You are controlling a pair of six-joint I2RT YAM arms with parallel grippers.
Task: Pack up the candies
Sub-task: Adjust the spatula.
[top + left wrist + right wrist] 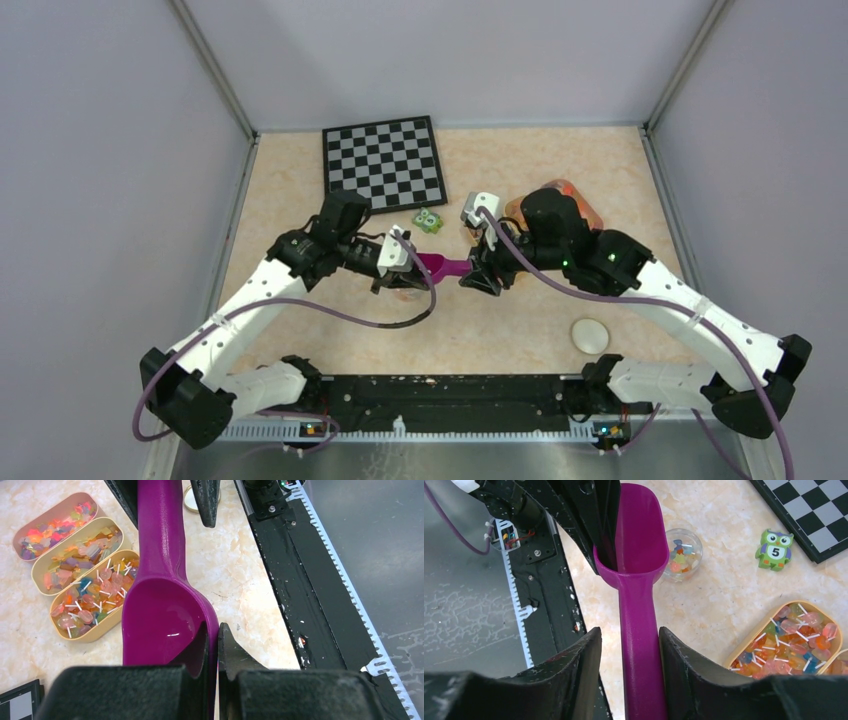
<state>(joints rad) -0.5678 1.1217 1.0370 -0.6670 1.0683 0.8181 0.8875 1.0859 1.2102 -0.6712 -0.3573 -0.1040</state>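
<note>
The magenta scoop [447, 267] hangs between both arms above the table, and its bowl [165, 620] is empty. My left gripper [213, 630] is shut on the bowl's rim, one finger inside and one outside. My right gripper [630, 630] stands open around the scoop's handle [639, 645]; its right finger is against the handle, with a gap on the left. The candies [92, 597] fill three oblong tan trays [95, 635]. More candies lie in a small clear jar [681, 555] below the scoop's bowl.
A green owl block [775, 549] sits near the checkerboard [383, 162]. A white round lid [590, 334] lies at the front right. The trays [575, 195] are mostly hidden behind the right arm. The black base rail [450, 392] runs along the near edge.
</note>
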